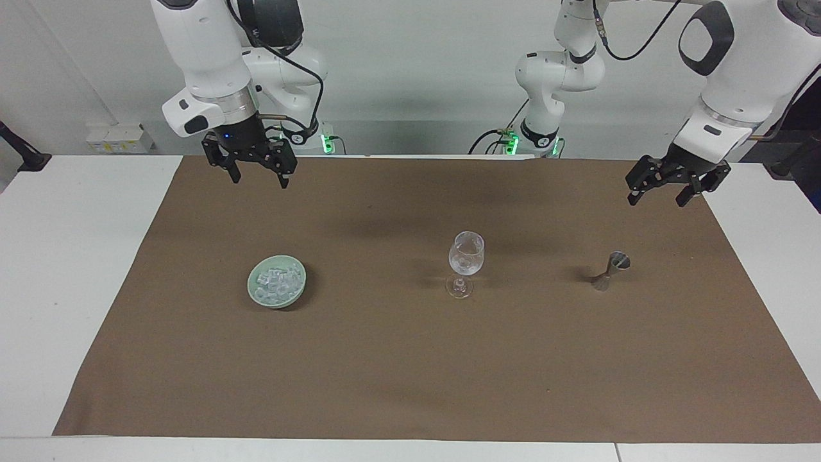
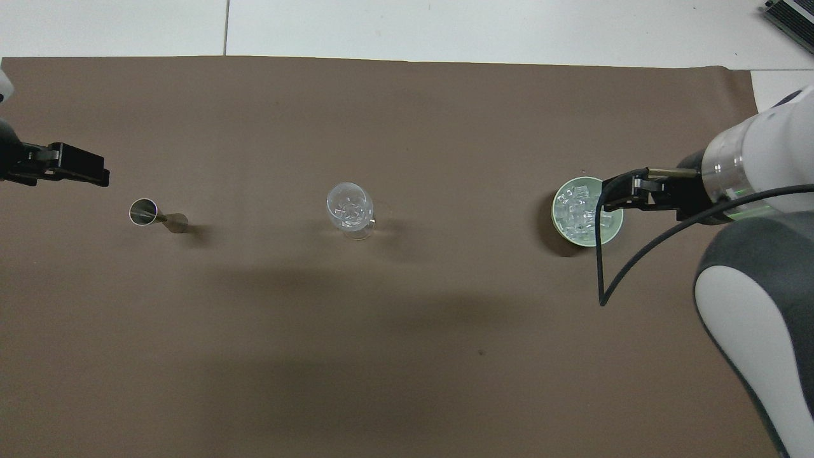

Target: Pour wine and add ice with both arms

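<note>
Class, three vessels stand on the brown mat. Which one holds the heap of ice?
The green bowl, toward the right arm's end, holds the ice. The stemmed glass in the middle and the metal jigger have no such heap.
</note>
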Motion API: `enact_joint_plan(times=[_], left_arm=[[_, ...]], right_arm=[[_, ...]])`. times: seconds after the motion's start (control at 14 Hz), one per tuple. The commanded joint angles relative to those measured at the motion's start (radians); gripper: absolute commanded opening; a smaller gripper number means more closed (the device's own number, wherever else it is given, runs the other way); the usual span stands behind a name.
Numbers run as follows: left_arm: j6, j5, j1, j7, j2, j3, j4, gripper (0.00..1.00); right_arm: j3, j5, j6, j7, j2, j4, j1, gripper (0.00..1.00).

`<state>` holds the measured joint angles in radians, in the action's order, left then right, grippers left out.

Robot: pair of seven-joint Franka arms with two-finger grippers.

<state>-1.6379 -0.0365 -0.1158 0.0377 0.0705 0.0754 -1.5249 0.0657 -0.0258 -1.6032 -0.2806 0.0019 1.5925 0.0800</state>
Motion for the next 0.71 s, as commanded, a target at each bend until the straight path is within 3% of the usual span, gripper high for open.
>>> enact_joint_plan(times=[0.0, 0.64], left_arm=[[-0.005, 0.0, -0.008, 0.007, 0.0, 0.009, 0.003, 1.0], [-0.013, 0.001, -0.01, -0.002, 0.0, 0.007, 0.003, 1.0]], right_arm=[[0.016, -0.005, 0.029, 0.052, 0.003, -0.039, -0.032, 1.0], [-0.007, 0.006, 0.06, 0.126, -0.025, 0.003, -0.034, 1.0]])
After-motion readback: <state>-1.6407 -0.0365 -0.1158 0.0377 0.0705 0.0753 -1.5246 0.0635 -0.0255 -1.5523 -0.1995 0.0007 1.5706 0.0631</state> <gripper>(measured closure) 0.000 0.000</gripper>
